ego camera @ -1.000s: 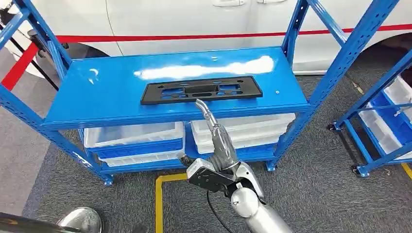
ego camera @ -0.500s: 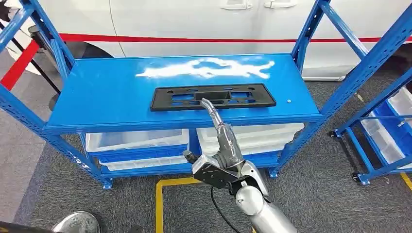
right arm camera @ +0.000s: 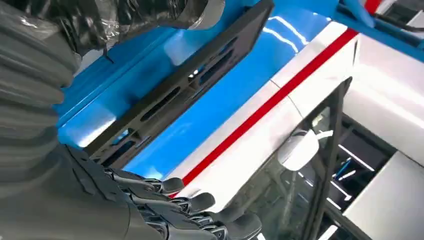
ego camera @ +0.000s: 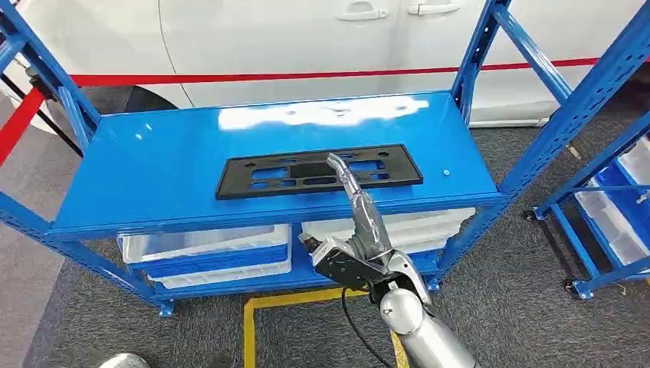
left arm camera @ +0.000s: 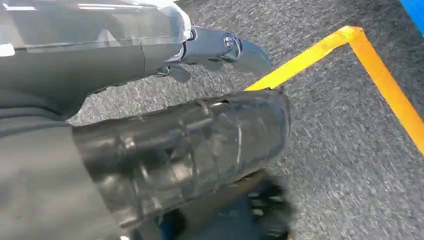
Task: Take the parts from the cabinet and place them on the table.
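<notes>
A flat black plastic part (ego camera: 318, 170) with several cut-outs lies on the top board of the blue cabinet (ego camera: 153, 176). My right hand (ego camera: 360, 226) reaches forward from below, its tip above the middle of the part. In the right wrist view the part (right arm camera: 175, 90) lies between the thumb (right arm camera: 125, 15) and the dark fingers (right arm camera: 195, 205), which are stretched out and apart, holding nothing. My left hand (left arm camera: 185, 150) hangs low over grey carpet, wrapped in clear film. Its dark fingers (left arm camera: 265, 205) are blurred.
White and blue bins (ego camera: 207, 249) sit on the cabinet's lower shelf. A white car (ego camera: 291, 38) with a red tape stretched in front of it stands right behind the cabinet. A second blue rack (ego camera: 613, 199) stands at the right. Yellow tape (ego camera: 253, 322) marks the carpet.
The whole picture has shifted, so the camera moved. My right hand has reached further forward, from the part's near edge to above its middle.
</notes>
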### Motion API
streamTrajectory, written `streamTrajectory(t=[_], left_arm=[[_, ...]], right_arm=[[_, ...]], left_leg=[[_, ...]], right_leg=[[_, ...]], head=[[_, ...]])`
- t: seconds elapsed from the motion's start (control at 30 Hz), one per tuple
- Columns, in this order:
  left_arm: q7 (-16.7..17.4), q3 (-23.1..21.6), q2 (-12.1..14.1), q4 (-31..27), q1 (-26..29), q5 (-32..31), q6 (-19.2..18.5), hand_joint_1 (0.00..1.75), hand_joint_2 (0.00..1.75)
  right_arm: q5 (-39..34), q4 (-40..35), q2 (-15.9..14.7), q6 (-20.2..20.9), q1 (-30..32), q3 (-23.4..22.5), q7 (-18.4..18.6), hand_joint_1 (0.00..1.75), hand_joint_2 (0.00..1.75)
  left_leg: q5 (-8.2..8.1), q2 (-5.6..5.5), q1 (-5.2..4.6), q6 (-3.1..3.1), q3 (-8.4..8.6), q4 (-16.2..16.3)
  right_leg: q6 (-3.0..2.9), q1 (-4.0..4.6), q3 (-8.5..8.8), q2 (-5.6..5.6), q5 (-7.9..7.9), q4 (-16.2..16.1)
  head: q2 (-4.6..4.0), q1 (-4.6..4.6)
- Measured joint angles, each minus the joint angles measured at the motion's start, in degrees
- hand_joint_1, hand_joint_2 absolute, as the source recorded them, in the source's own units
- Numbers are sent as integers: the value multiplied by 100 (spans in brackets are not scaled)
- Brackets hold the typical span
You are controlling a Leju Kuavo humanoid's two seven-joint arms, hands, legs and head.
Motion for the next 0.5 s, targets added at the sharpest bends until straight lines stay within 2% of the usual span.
streamTrajectory(t=[0.03,0.1,0.13,0.17,0.2,0.27,0.3,0.33,0.37,0.43,0.47,0.5], left_arm=[[0,0,4,0,11,-2,0,0,0],[0,2,11,0,11,-9,2,0,0],[0,2,11,4,37,-9,2,0,0],[2,0,17,4,10,-9,2,0,0],[2,0,22,4,-15,-11,4,0,0],[2,-2,24,7,16,-11,4,0,0],[2,-2,22,7,12,-11,4,0,0],[0,-5,22,4,5,-11,4,0,0],[0,-5,22,4,-6,-11,5,0,0],[0,-9,22,4,-15,-11,4,0,0],[0,-9,24,6,-8,-11,4,0,0],[2,-9,24,4,3,-11,4,0,0]], right_arm=[[0,0,-4,30,6,-2,4,0,175],[7,0,-7,44,5,-7,7,0,175],[7,11,-17,46,2,-7,7,0,175],[9,20,-17,50,3,-7,11,0,175],[9,20,-20,50,4,-11,20,0,175],[9,20,-22,46,5,-17,11,0,175],[9,17,-24,46,-3,-26,11,0,175],[11,17,-24,46,-4,-37,4,0,175],[11,17,-24,46,-16,-44,7,0,175],[11,24,-35,46,5,-50,9,0,175],[11,35,-41,46,18,-50,9,0,175],[9,44,-46,50,24,-50,9,0,175]], left_leg=[[217,0,7,0,17,-253],[983,2,10,31,255,-1182],[1284,9,4,73,273,-1540],[1006,11,-38,108,290,-1582],[1098,1,-49,169,308,-1547],[1105,1,-45,246,343,-1581],[1115,-8,-11,279,431,-1626],[1090,-6,-12,310,490,-1646],[1055,-6,-12,344,523,-1654],[979,-10,-19,359,585,-1652],[935,-13,-24,361,629,-1650],[889,-16,-28,361,689,-1649]], right_leg=[[13,-1,71,15,-52,1],[57,-3,234,18,-178,6],[88,2,214,17,-235,15],[136,18,229,34,-271,44],[185,18,215,26,-304,39],[239,27,289,21,-303,37],[267,10,253,13,-343,92],[283,-1,169,2,-337,327],[311,-6,-55,-8,-423,716],[373,-15,-609,-15,-780,1538],[382,-15,-836,-18,-905,1792],[373,-14,-940,-22,-878,1812]], head=[[0,-2],[0,0],[0,9],[0,-5],[0,7],[0,4],[0,-2],[0,13],[0,13],[0,13],[0,15],[0,13]])
